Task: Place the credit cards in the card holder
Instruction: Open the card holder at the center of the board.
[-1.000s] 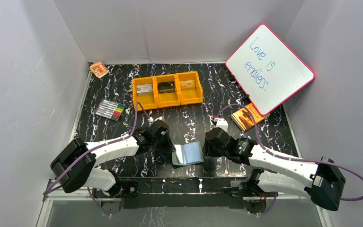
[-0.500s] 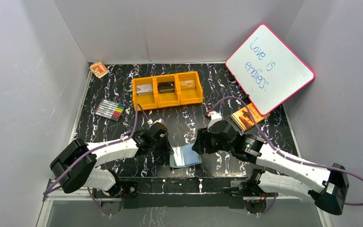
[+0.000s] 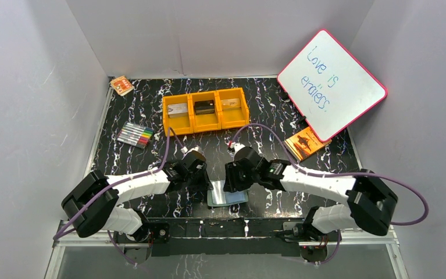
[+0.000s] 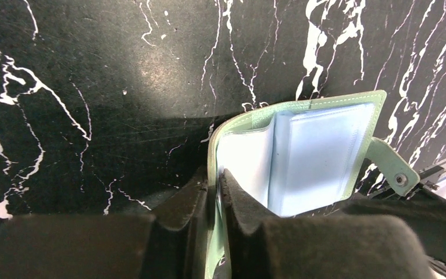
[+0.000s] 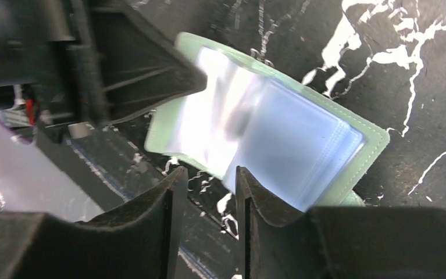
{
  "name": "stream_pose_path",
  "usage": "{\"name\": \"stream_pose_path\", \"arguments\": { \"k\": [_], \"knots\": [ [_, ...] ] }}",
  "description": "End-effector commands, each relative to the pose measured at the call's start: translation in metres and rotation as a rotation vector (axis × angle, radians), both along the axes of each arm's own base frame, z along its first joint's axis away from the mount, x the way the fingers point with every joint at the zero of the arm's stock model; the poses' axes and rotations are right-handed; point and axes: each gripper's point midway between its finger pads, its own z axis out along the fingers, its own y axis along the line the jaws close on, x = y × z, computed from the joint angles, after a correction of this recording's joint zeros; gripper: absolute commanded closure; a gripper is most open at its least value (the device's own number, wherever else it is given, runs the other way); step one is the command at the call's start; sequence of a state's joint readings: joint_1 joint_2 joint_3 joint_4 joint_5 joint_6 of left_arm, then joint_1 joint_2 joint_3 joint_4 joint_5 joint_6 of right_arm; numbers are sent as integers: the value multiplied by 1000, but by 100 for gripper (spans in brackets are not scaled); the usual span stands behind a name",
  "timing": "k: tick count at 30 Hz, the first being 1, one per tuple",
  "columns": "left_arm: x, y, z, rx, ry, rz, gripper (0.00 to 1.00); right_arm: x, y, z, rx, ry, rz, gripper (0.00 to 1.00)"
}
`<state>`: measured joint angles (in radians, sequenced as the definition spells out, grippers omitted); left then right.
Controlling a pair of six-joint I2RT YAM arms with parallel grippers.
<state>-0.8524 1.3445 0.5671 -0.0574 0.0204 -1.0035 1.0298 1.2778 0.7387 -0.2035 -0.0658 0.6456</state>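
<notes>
Left hand clamps card holder — right hand parted above its blurred pockets.

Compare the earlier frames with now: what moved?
The right gripper swung left over the open card holder, jaws apart, holding nothing. The left gripper stays with jaws shut on the holder's edge; credit cards stay in the orange tray.

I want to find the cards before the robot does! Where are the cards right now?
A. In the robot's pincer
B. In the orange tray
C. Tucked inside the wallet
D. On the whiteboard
B: the credit cards lie one in each compartment of the orange tray, while the clear pockets of the card holder show no card.
</notes>
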Motion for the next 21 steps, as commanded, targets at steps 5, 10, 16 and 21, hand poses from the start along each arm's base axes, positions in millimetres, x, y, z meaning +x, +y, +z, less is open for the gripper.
{"name": "stream_pose_path", "arguments": {
  "k": [5,10,16,21],
  "knots": [
    [3,11,14,39,-42,8,67,14,-11,-42,-109,7,-123,62],
    [4,15,28,43,-69,7,50,13,-19,-58,-161,27,-145,64],
    [7,16,56,0,-117,17,44,15,-16,-60,-172,30,-147,65],
    [10,8,82,-61,-152,17,43,16,-16,-60,-179,29,-149,65]
  ]
}}
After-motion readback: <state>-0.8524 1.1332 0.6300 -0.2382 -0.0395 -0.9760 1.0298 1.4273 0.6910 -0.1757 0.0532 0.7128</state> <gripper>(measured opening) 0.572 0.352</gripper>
